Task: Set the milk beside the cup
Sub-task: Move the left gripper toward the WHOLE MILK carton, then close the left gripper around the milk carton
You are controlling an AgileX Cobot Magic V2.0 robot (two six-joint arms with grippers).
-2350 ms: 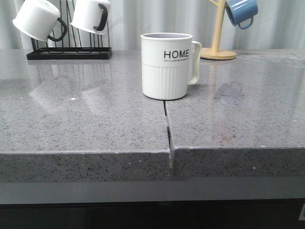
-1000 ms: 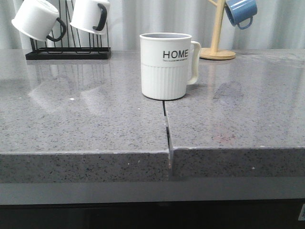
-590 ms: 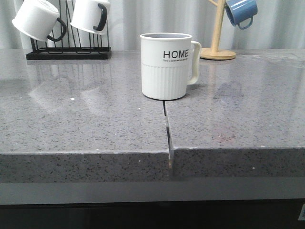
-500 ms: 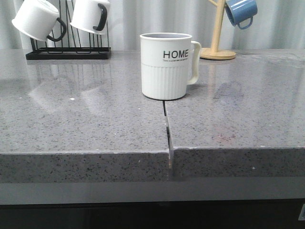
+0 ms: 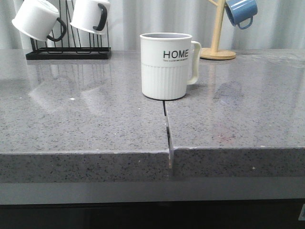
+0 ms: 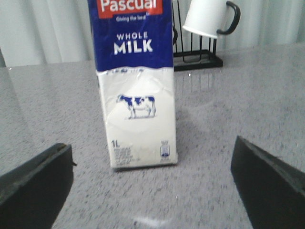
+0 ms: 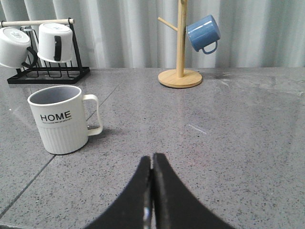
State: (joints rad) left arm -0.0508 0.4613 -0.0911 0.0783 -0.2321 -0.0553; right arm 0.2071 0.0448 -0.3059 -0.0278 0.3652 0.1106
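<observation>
The grey speckled tabletop (image 5: 86, 119) spans the front view, with a seam running from its front edge back toward the cup (image 5: 166, 66), which stands upright on that seam near the middle, its handle toward the robot's right. At the back edge a black wire rack (image 5: 69, 50) on the left carries two white mugs with black handles (image 5: 37, 20), and a wooden mug tree (image 5: 218, 33) on the right holds a blue mug (image 5: 241, 12). The milk (image 6: 133, 81) shows only in the left wrist view, standing upright on the tabletop, directly ahead of the left end effector (image 6: 152, 186), whose fingers are spread wide on either side of the carton without touching it. The right end effector (image 7: 151, 191) is pressed together, empty, well above the tabletop, with the cup apart from it.
</observation>
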